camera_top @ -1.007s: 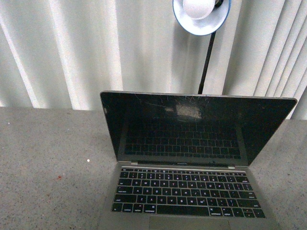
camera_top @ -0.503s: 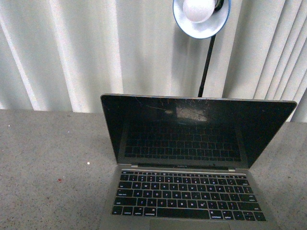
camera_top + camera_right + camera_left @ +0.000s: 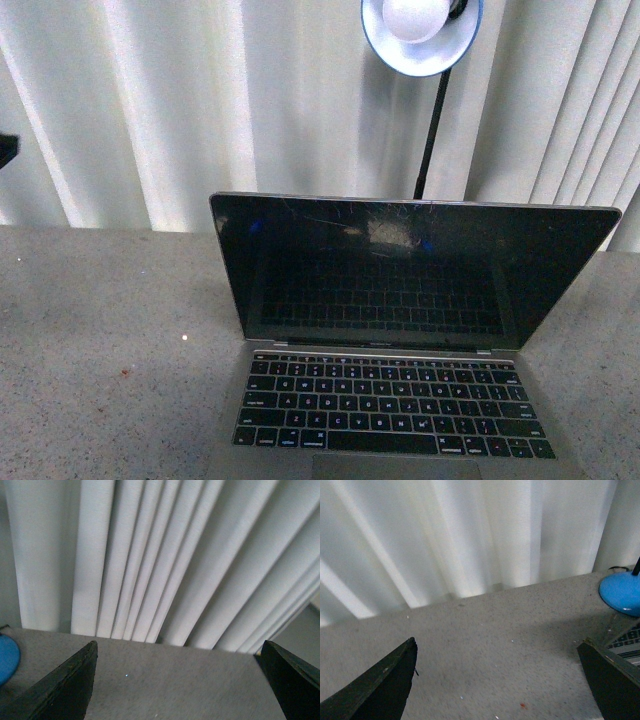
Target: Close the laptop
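Note:
The silver-grey laptop [image 3: 390, 400] stands open on the grey table, its scratched black screen [image 3: 410, 265] upright and facing me, black keys below it. A corner of its keyboard shows in the left wrist view [image 3: 627, 642], just beyond one finger. My left gripper [image 3: 499, 642] is open and empty above bare table to the left of the laptop. My right gripper [image 3: 179, 645] is open and empty over the table, facing the curtain; the laptop does not show in its view. A small dark shape [image 3: 6, 150] shows at the front view's left edge.
A lamp with a blue shade [image 3: 420, 35] on a black pole stands behind the laptop; its blue base shows in the left wrist view [image 3: 620, 592] and the right wrist view [image 3: 6, 660]. White curtains [image 3: 150, 110] hang behind the grey speckled table [image 3: 100, 330].
The laptop stays open at the same angle. A small dark shape has come into the front view at the left edge.

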